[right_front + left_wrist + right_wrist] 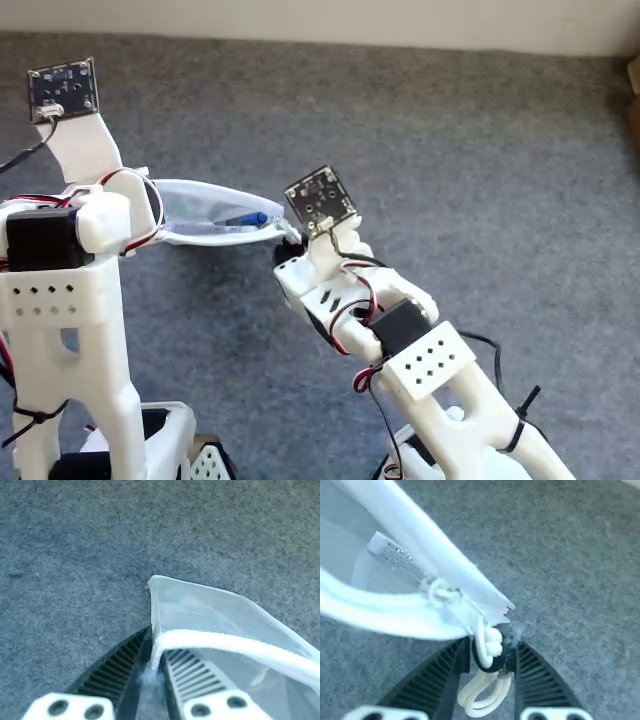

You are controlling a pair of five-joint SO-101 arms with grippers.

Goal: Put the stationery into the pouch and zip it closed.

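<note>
A translucent white pouch (205, 210) hangs above the grey carpet between the two arms, with a blue pen (243, 219) inside it. My left gripper (151, 634) is shut on one end corner of the pouch (215, 615). At the other end, my right gripper (490, 649) is closing on the white zipper pull cord (486, 642), just past the slider (438, 591). The two zip bands spread apart from the slider, so the mouth of the pouch (350, 555) stands open. A white label (395, 555) shows through the wall. In the high view my right gripper (286, 245) sits at the pouch's right tip.
Grey carpet (480, 150) covers the whole work area. A pale wall strip runs along the far edge. The arms' bases and cables (500, 370) crowd the near side.
</note>
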